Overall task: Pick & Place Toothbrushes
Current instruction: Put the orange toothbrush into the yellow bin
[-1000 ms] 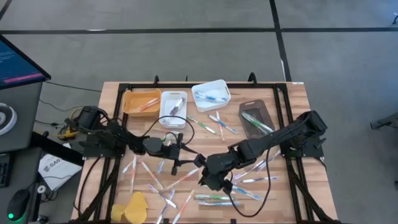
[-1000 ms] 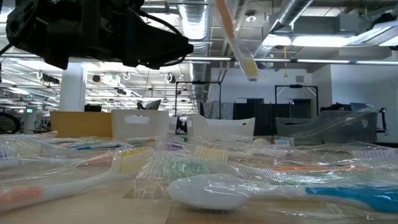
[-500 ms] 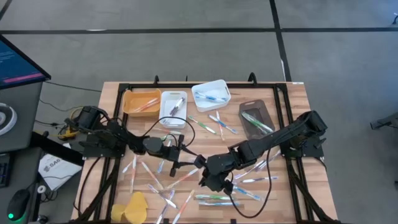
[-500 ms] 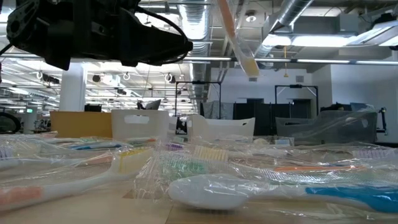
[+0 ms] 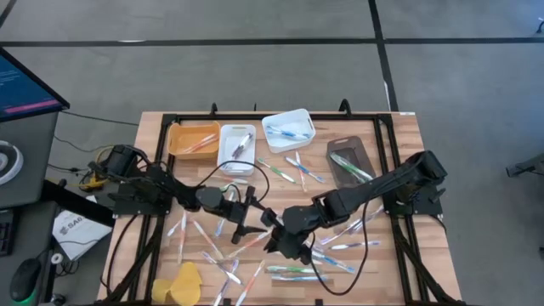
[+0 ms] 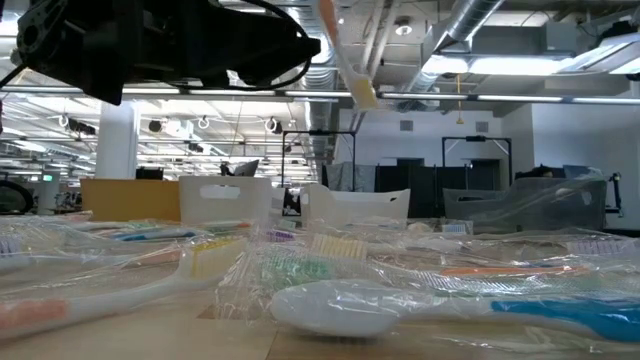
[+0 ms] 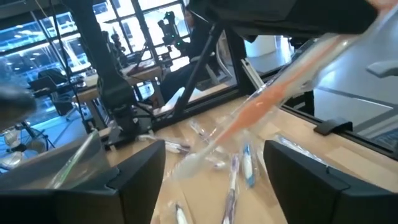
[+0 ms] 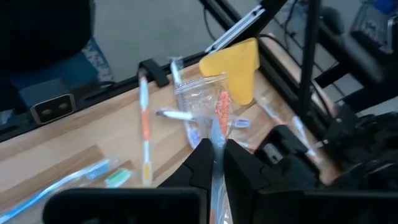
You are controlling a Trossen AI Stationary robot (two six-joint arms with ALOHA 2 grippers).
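Many wrapped toothbrushes (image 5: 293, 272) lie scattered on the wooden table. My right gripper (image 5: 274, 238) (image 8: 219, 149), over the table's middle, is shut on an orange toothbrush in a clear wrapper (image 8: 221, 109) (image 7: 267, 102) (image 6: 342, 50), held up in the air. My left gripper (image 5: 249, 214) (image 7: 214, 149) faces it from the table's left, level and open. Its two fingers stand on either side of the lifted toothbrush with a gap to each. My right gripper pinches the clear wrapper at the near end of the orange toothbrush (image 8: 217, 138) between its two fingers. The fingers slant down from the table's right and lie roughly along the brush. The toothbrush sticks out ahead of them, tilted and lifted clear of the table.
At the table's far edge stand an orange bin (image 5: 193, 138), a white bin (image 5: 237, 146), a white tray (image 5: 289, 127) and a dark bin (image 5: 350, 163), each with toothbrushes in it. A yellow lump (image 5: 183, 283) lies at the near left corner.
My left gripper has opened wider while staying in place. My right gripper has tipped slightly, and the lifted orange toothbrush has swung up and toward the table's left.
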